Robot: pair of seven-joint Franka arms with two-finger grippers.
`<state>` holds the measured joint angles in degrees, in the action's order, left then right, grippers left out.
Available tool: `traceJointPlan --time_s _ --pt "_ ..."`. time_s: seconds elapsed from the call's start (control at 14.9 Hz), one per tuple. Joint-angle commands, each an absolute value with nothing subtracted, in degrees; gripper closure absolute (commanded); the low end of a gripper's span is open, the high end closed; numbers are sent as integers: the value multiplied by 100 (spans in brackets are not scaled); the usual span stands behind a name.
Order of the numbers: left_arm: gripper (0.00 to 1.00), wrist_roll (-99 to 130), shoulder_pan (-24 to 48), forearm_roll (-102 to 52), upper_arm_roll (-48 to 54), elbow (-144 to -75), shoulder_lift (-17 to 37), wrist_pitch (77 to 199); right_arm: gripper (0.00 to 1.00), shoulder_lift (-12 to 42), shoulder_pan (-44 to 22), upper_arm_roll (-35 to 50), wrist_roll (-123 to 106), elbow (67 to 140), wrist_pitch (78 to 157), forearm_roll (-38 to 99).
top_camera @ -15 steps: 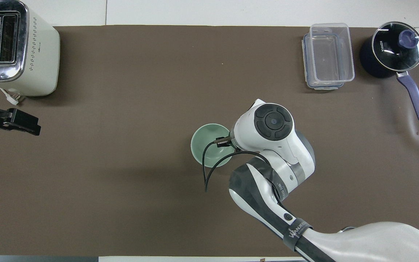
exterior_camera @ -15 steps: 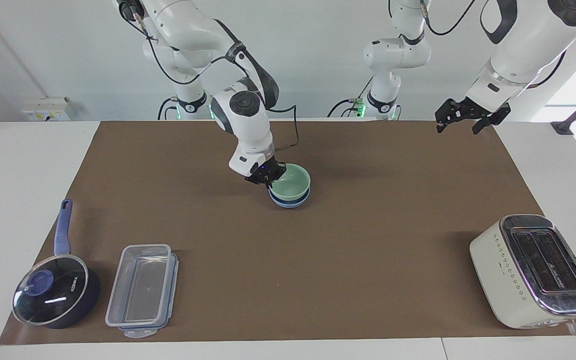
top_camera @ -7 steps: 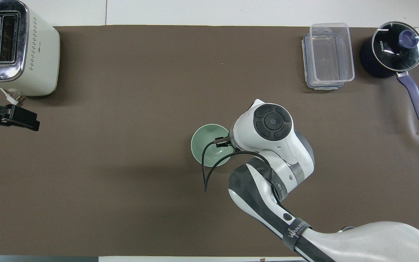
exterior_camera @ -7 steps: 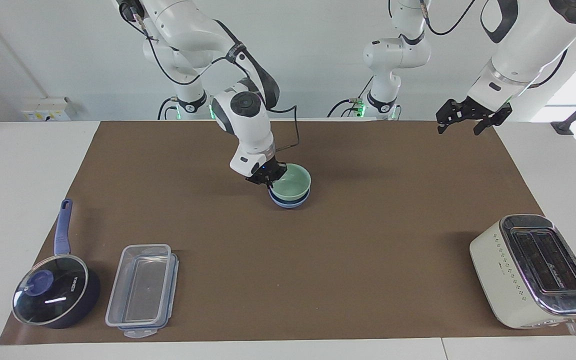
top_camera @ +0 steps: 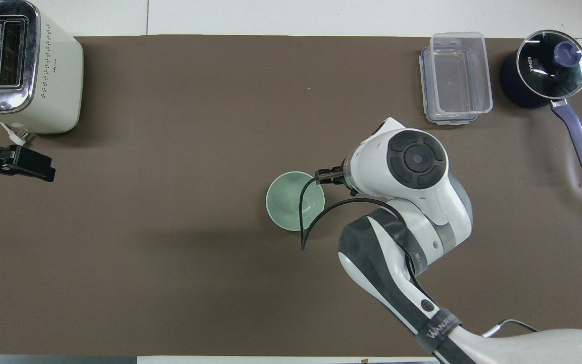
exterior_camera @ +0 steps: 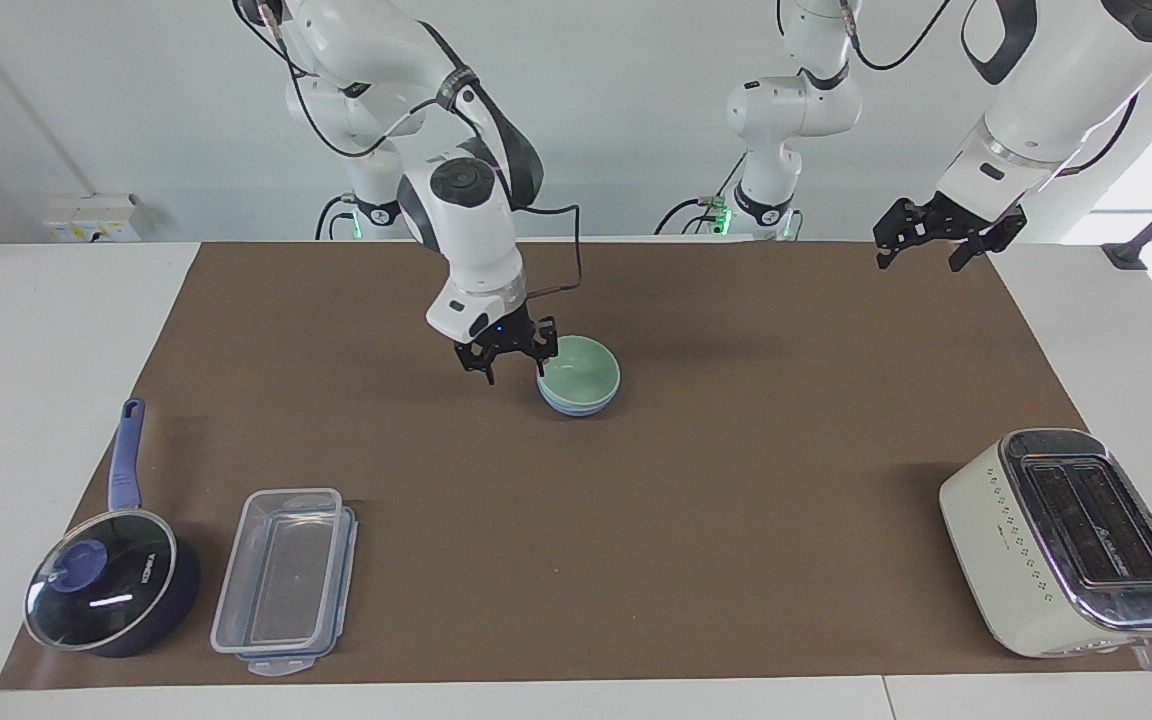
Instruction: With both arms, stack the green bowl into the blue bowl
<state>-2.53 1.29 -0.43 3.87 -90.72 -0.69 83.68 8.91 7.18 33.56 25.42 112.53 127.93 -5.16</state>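
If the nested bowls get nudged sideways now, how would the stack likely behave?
The green bowl sits deep in the blue bowl, so the two would probably slide together on the brown mat. Smooth, rigid-looking walls suggest slipperiness. The low, wide shape makes tipping unlikely.

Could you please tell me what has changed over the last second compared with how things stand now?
The right claw has let go of the green bowl, opened and drawn away toward the right arm's end. The green bowl has settled lower in the blue bowl. The left claw waits as before; toaster, container and saucepan are unmoved.
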Motion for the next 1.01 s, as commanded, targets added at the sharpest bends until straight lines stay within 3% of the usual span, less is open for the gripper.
traceJointPlan --time_s 0.0,0.54,0.94 --pt "0 -273 193 123 378 -9114 -149 8429 0 362 555 2833 2566 11320 12656 -563" --pt "0 -273 193 123 378 -9141 -167 8420 0 -404 -35 662 952 11215 11454 -290" --pt "0 -272 167 123 378 -9149 -167 8411 0 -264 -26 -78 598 10117 9960 -238"
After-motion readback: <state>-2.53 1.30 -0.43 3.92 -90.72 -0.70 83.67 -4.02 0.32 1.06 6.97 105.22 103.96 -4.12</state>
